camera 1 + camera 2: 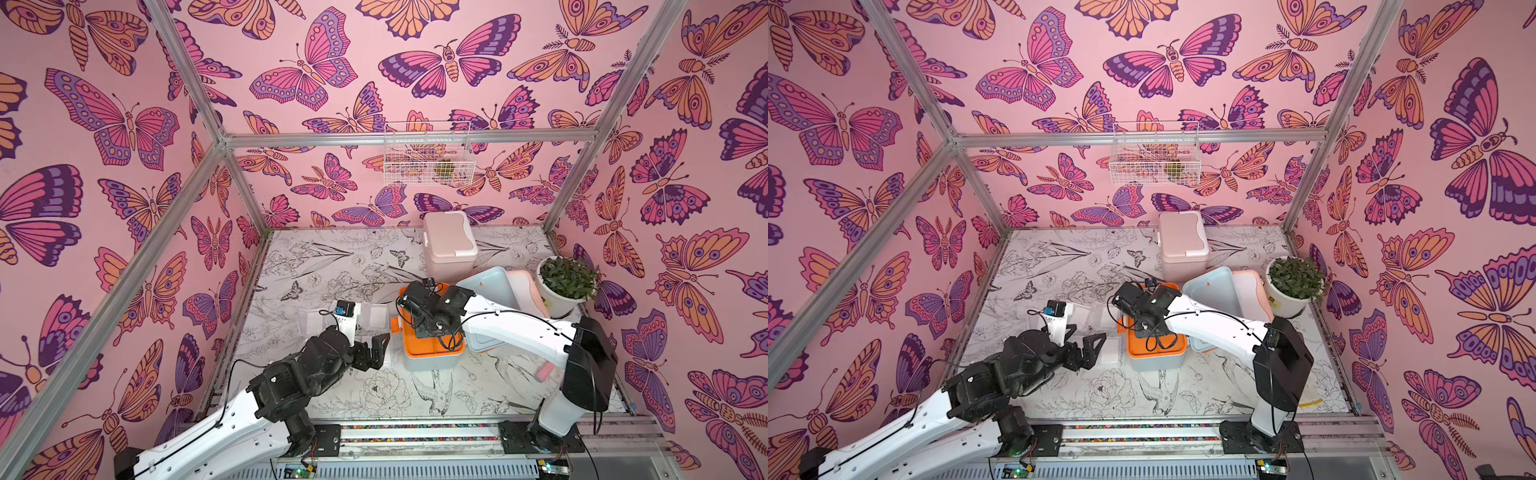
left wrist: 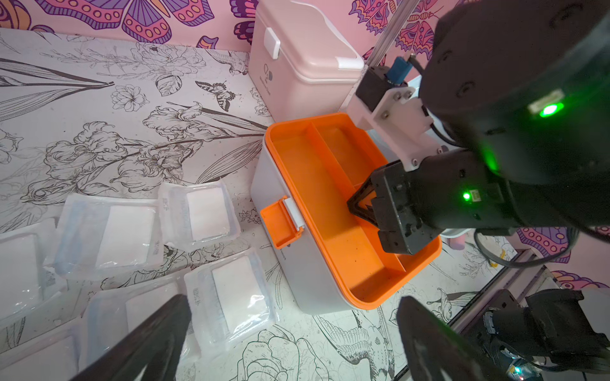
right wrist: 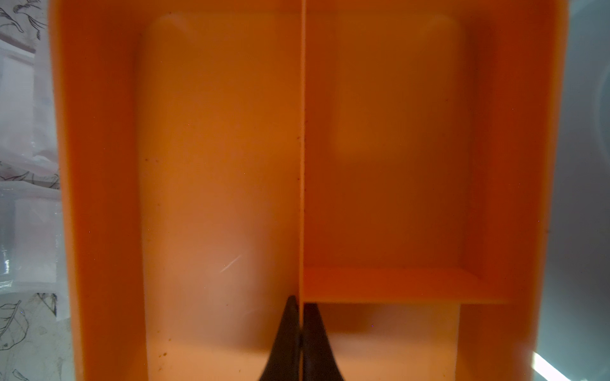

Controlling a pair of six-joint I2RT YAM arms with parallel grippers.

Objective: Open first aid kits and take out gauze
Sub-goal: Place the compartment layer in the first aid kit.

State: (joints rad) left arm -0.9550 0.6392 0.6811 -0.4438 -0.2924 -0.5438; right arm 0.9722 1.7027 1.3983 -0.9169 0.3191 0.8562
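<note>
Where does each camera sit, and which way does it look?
Top views: high above the robot, looking down at the table; left arm, right arm show.
Left wrist: on the left arm, facing the opened kit and gauze packets; open left gripper shows.
Right wrist: on the right arm, staring into the orange tray; right gripper shut on its divider.
Shared: that tray, both wrist views.
</note>
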